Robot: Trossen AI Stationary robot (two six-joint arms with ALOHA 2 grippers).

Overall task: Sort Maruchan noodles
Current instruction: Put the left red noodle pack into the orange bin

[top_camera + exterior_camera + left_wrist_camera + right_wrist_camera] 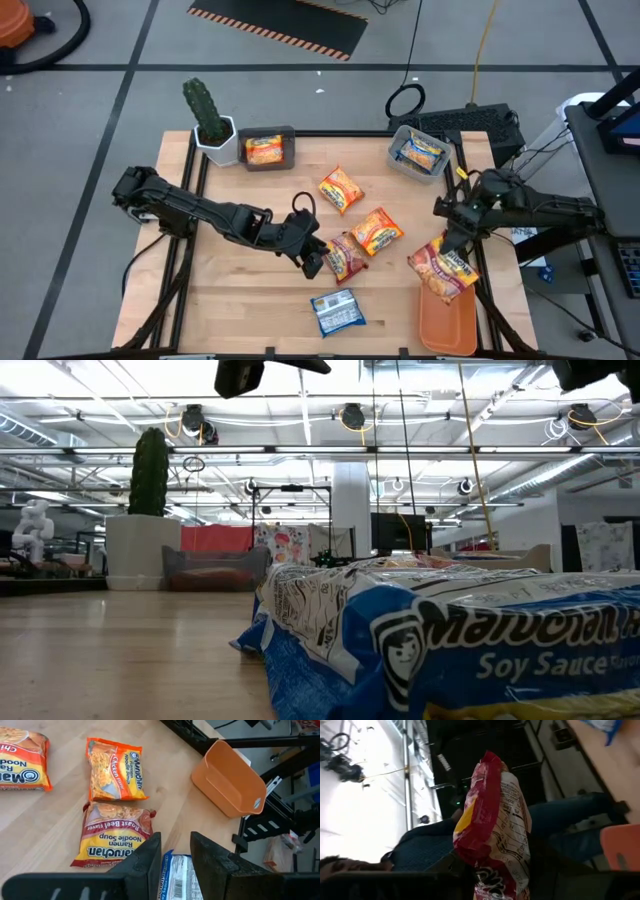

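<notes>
My right gripper [452, 240] is shut on a dark red-brown noodle packet [443, 270], held over the far end of the orange tray [447, 325]. My left gripper [312, 260] hovers open above mid-table, beside another red-brown packet [115, 837] that lies flat. Between its fingers the left wrist view shows a blue-white packet [175, 877] lying on the table; the same packet [450, 650] fills the low view. Two orange packets [341, 188] [377, 230] lie flat at mid-table. My right gripper pinches one end of the red-brown packet [487, 870] between its two fingers. The right wrist view shows the packet edge-on, sticking out from the fingers. It is lifted clear of the table and the tray, and its free end [440, 285] reaches out over the tray.
At the far edge stand a potted cactus [210, 125], a grey bin [288, 150] holding an orange packet and a clear bin [400, 160] holding a blue packet. A person [420, 845] shows beyond the table in the right wrist view.
</notes>
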